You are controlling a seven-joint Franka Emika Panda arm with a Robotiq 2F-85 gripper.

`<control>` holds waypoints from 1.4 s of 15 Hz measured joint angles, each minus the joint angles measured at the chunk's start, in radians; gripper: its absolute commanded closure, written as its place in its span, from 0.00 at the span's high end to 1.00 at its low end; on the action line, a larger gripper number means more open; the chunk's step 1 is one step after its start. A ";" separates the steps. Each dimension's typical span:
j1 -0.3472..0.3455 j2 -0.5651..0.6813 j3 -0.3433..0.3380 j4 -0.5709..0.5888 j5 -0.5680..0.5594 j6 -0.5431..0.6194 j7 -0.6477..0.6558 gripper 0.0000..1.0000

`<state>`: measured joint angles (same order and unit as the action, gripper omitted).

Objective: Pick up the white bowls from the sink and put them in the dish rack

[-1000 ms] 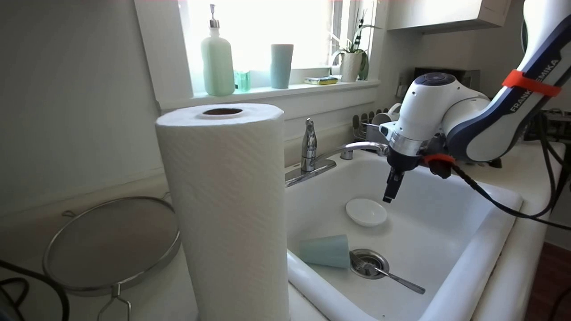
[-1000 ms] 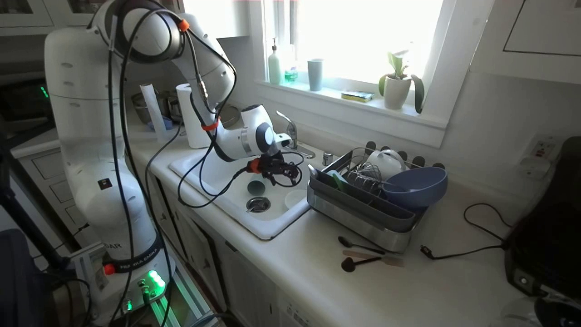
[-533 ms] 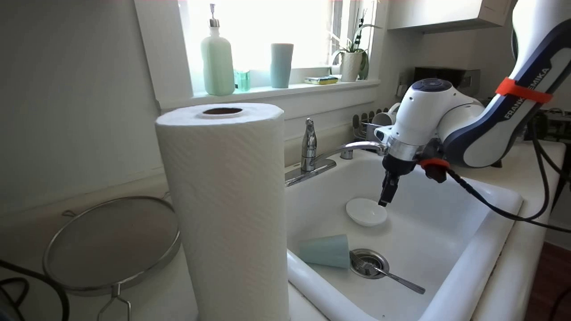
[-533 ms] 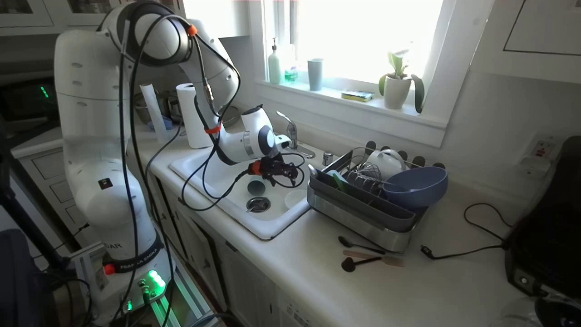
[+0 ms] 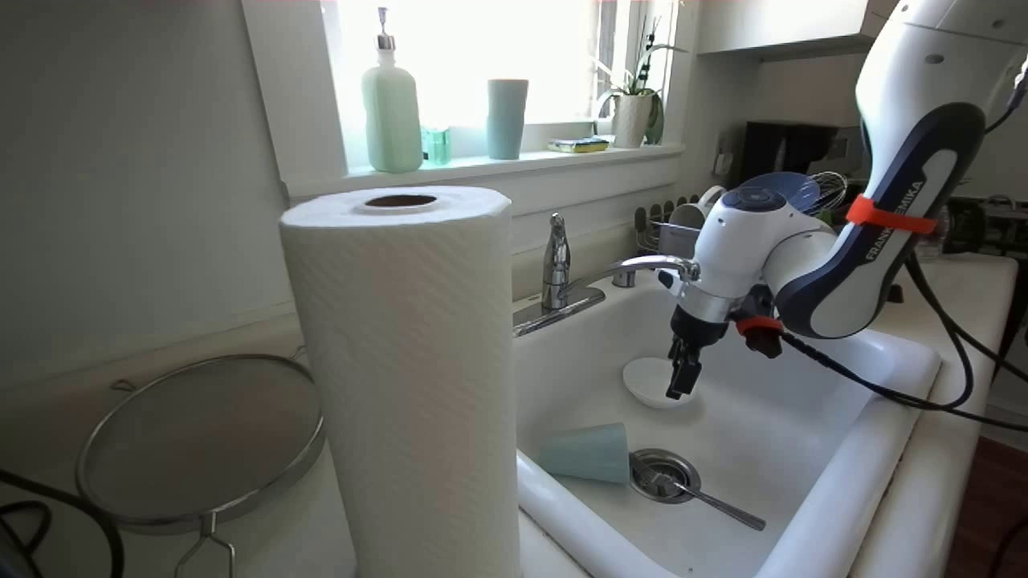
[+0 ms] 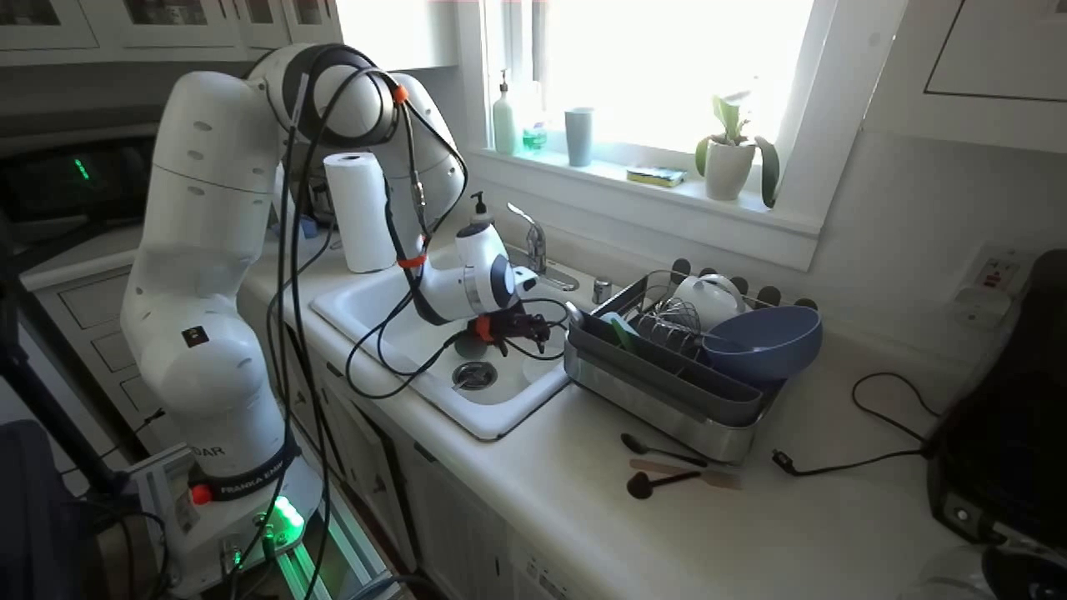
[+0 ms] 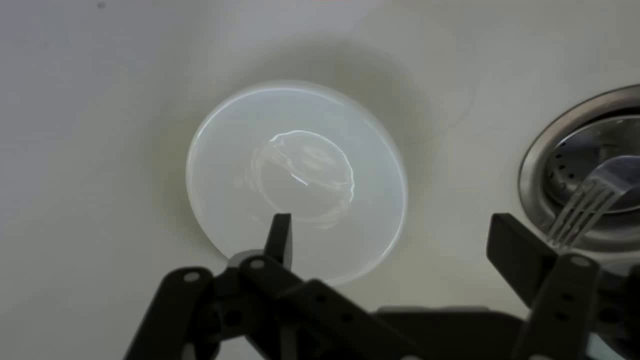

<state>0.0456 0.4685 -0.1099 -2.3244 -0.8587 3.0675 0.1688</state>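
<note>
A round white bowl [image 5: 645, 377] rests on the floor of the white sink [image 5: 771, 433]. It fills the middle of the wrist view [image 7: 320, 240], where nothing holds it. My gripper [image 7: 391, 215] is open above it: the left finger [image 7: 278, 240] overlaps the bowl's inside, while the right finger [image 7: 517, 250] lies beyond the rim, beside the drain. In an exterior view the gripper [image 5: 681, 392] covers part of the bowl. The dish rack [image 6: 642, 408] stands beside the sink, holding a blue bowl, a whisk and a white mug-like item.
A teal cup [image 5: 586, 453] lies on its side in the sink, with a fork [image 5: 715, 504] across the drain [image 7: 530, 185]. The faucet [image 5: 642, 263] reaches over the basin close to the arm. Dark spoons [image 6: 658, 454] lie on the counter before the rack. A paper towel roll [image 5: 401, 385] stands by the sink.
My gripper has come down into the sink and shifted across toward the bowl, now overlapping it in an exterior view. The jaws have stayed open. The bowl, cup and fork have not moved.
</note>
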 measured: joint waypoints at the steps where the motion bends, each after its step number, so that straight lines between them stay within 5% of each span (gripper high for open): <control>1: 0.015 0.022 -0.018 0.019 -0.009 0.009 0.001 1.00; 7: 0.132 0.127 -0.114 0.116 -0.028 0.033 0.007 0.99; 9: 0.153 0.151 -0.120 0.130 -0.028 0.033 0.008 0.89; 11: 0.161 0.168 -0.125 0.139 -0.027 0.033 0.008 0.63; 14: 0.161 0.181 -0.125 0.145 -0.023 0.024 0.013 0.42; 21: 0.162 0.187 -0.122 0.152 -0.007 0.000 0.041 0.37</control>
<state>0.2071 0.6550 -0.2315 -2.1725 -0.8653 3.0672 0.2098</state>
